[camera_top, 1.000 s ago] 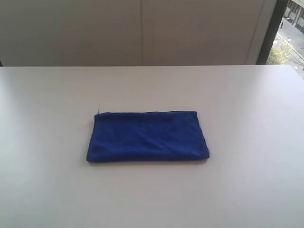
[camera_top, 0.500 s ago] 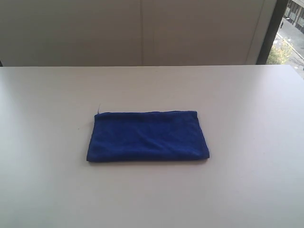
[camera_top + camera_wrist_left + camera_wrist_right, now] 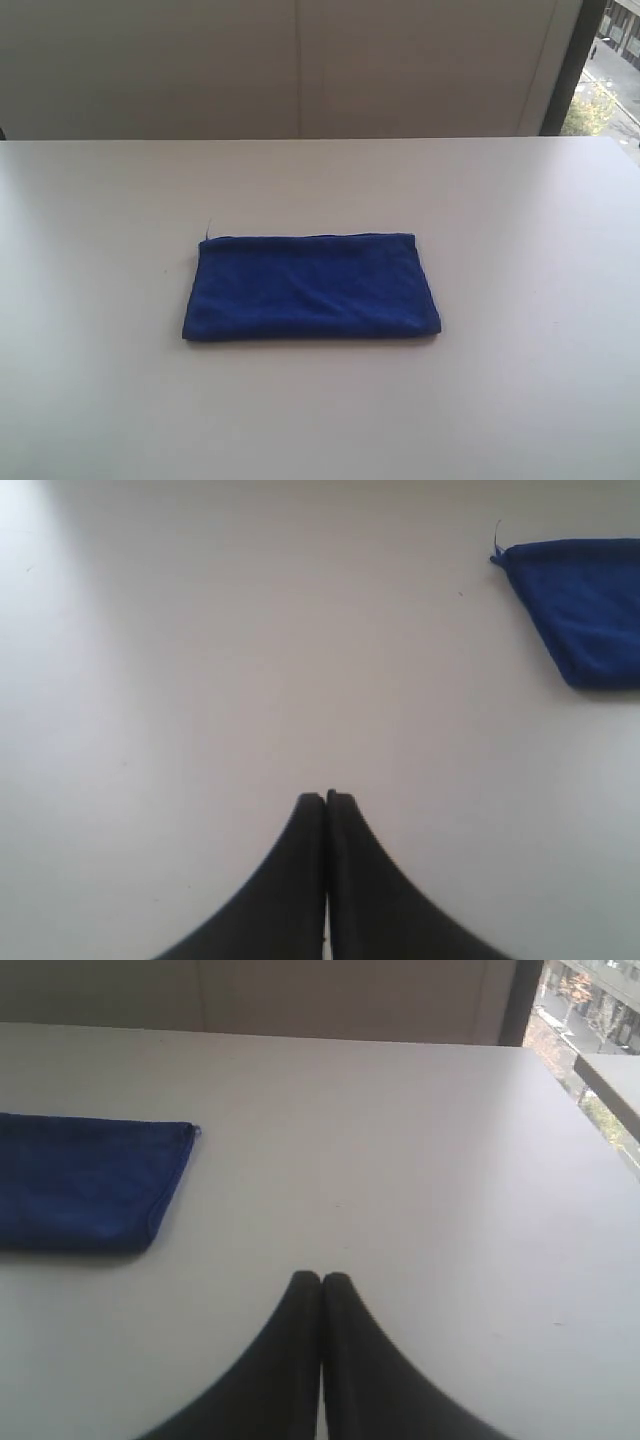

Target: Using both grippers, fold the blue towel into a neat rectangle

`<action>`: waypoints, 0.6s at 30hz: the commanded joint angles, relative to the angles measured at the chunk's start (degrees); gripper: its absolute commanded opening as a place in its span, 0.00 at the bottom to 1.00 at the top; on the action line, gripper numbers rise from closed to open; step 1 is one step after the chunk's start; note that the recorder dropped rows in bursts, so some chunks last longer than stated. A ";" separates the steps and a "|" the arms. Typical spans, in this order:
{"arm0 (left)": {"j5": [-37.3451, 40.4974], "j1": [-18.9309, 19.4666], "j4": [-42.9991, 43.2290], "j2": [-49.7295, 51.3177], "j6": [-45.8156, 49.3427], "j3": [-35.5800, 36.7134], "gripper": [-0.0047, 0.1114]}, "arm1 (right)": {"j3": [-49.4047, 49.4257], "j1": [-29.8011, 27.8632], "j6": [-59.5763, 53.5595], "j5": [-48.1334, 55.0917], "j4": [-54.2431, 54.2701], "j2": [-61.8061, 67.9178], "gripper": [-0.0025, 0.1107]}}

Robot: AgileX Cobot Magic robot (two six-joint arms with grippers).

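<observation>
Your left gripper (image 3: pixel 326 798) and right gripper (image 3: pixel 321 1278) each show two smooth black fingers, flaring wide from narrow rounded tips.

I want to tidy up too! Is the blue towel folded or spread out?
Folded: the blue towel lies flat as a small, thick-edged rectangle.

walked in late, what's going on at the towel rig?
Nothing is being handled right now. The blue cloth towel lies folded into a flat rectangle near the middle of the white table. The left tool and the right tool are both shut and empty, each over bare table off to one side of the towel, not touching it. Neither arm shows in the exterior view.
</observation>
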 commanded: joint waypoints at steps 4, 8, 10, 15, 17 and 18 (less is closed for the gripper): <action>0.29 0.22 -0.10 -0.30 0.12 0.21 0.04 | 0.32 1.44 -1.02 0.06 0.53 -0.34 0.02; 0.29 0.22 -0.10 -0.30 0.12 0.21 0.04 | 0.32 1.44 -1.02 0.06 0.53 -0.34 0.02; 0.29 0.22 -0.10 -0.30 0.12 0.21 0.04 | 0.32 1.44 -1.02 0.06 0.53 -0.34 0.02; 0.29 0.22 -0.10 -0.30 0.12 0.21 0.04 | 0.32 -2.31 -0.01 0.06 1.14 -0.34 0.02; 0.29 0.22 -0.10 -0.30 0.12 0.21 0.04 | 0.32 -2.57 -0.01 0.06 1.14 -0.34 0.02; 0.29 0.22 -0.10 -0.30 0.12 0.21 0.04 | 0.32 -2.57 -0.01 0.06 1.14 -0.34 0.02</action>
